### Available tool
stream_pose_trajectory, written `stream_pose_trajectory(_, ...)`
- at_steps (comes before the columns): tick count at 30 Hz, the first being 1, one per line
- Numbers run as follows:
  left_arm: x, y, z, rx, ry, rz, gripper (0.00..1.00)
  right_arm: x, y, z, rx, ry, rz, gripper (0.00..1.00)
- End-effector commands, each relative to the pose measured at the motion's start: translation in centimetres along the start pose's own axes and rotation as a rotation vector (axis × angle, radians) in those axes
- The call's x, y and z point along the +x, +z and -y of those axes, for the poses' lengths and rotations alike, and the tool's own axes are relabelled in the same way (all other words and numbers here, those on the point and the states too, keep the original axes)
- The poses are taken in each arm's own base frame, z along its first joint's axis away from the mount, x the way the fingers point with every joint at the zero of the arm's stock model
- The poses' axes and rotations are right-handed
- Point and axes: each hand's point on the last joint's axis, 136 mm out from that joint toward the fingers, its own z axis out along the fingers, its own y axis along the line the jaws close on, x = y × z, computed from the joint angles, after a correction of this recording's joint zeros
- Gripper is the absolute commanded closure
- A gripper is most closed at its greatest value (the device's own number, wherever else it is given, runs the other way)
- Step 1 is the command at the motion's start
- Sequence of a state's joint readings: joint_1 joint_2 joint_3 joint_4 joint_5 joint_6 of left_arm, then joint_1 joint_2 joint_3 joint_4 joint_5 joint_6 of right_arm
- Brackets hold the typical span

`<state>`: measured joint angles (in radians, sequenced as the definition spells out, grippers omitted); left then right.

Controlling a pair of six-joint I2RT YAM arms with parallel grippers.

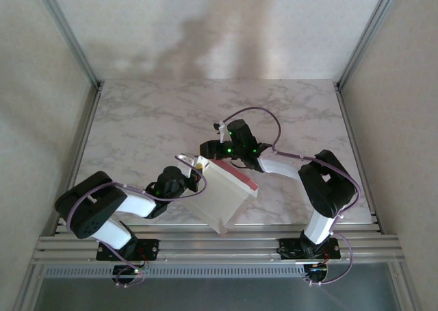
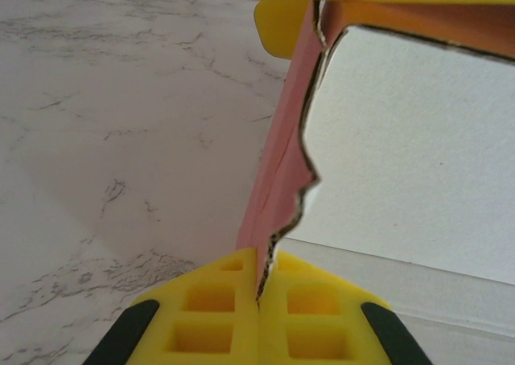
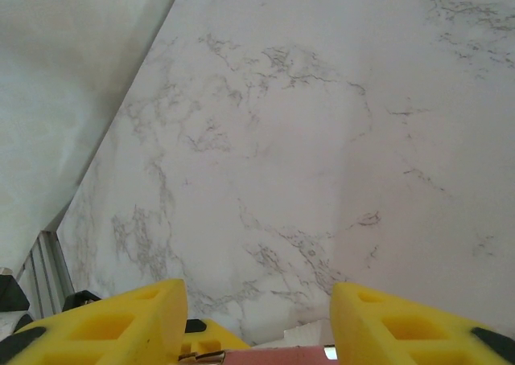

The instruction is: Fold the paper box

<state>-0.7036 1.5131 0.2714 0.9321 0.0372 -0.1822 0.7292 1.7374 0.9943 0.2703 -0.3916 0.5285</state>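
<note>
White marble table [image 1: 137, 119], pale walls [image 1: 205, 23]

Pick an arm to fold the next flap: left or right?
Probably right. The left arm has its jaws shut on the box edge, holding it; the right arm has its jaws open, free, at the pink far edge.

Thin matt card for the paper box [image 2: 402, 140]: faintly grainy white on one face, pink on the other, raw and fibrous at the cut edge. Smooth marble-patterned surface [image 1: 150, 119], low sheen. Matt yellow moulded plastic on the left claw [image 2: 259, 301] and right claw [image 3: 259, 305]. Brushed metal rails [image 1: 219, 246] along the surface's near edge.
</note>
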Motion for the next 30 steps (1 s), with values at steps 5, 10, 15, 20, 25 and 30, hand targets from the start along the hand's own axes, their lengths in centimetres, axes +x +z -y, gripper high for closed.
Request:
stream_pose_trajectory(5,2.5,-0.7,0.1,-0.004,0.027,-0.142,0.78,2.4,0.4,1.6,0.041,0.015,-0.077,0.51)
stream_pose_trajectory(10,1.0,-1.3,0.4,0.002,0.021,-0.109,0.68,2.6,0.3,1.7,0.043,0.01,-0.078,0.52)
stream_pose_trajectory(15,-0.8,-2.4,1.1,0.027,0.003,-0.079,0.62,2.6,0.2,1.7,0.044,0.011,-0.076,0.52)
stream_pose_trajectory(20,-2.4,-3.7,1.7,0.059,-0.042,-0.066,0.56,2.5,0.2,1.6,0.042,0.01,-0.075,0.53)
stream_pose_trajectory(25,-3.1,-5.1,1.1,0.071,-0.133,-0.069,0.52,2.3,0.2,1.3,0.03,0.01,-0.071,0.53)
stream_pose_trajectory(30,-3.0,-5.6,-1.1,0.066,-0.254,-0.059,0.54,2.3,0.2,1.2,0.024,0.01,-0.069,0.53)
